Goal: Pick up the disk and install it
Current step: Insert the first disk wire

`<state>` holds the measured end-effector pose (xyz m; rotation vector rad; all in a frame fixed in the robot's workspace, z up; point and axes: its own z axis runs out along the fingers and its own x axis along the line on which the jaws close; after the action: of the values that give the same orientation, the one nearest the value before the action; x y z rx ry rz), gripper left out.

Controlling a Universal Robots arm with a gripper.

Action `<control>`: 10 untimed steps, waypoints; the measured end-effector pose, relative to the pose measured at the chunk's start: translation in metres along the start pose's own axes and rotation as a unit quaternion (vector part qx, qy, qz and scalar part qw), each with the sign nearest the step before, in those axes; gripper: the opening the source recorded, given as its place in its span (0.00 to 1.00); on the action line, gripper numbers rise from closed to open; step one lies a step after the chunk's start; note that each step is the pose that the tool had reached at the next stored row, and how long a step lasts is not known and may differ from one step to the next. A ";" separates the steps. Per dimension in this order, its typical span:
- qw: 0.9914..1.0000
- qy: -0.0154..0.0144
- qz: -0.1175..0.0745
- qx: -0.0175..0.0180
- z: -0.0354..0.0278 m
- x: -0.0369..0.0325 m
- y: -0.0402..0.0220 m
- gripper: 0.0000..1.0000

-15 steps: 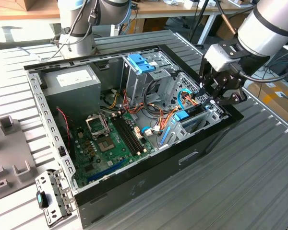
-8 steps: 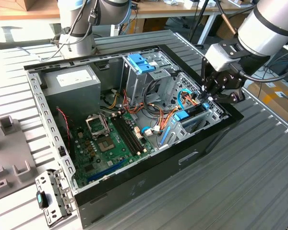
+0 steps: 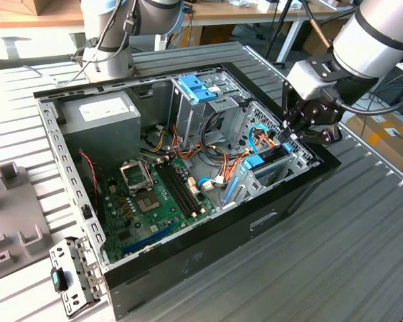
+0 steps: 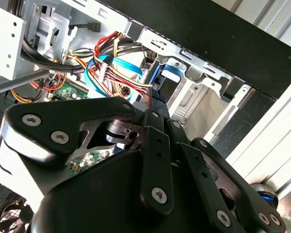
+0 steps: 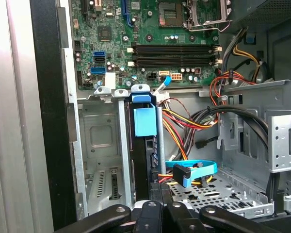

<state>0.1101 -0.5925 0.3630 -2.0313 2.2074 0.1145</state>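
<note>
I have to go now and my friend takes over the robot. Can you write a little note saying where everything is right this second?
Gripper: low over the drive bay at the open computer case's corner, on the exterior view's right. Can't tell if it's gripping.
Disk: standing on edge in the bay slot, its blue rail facing up, right by the gripper.
Done: disk is in the case.
Left: whether it's pushed fully in isn't clear.

Bright, even daylight throughout; the close pincer [image 4: 153, 104] looks soft-focused in the second wrist view.
</note>
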 end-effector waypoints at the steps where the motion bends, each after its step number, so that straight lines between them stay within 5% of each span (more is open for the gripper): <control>1: 1.000 0.000 0.000 0.000 0.0000 0.0000 0.0000 0.11; 10: 1.000 0.000 0.000 0.000 0.0032 0.0005 0.0001 0.11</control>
<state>0.1101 -0.5925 0.3598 -2.0313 2.2074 0.1146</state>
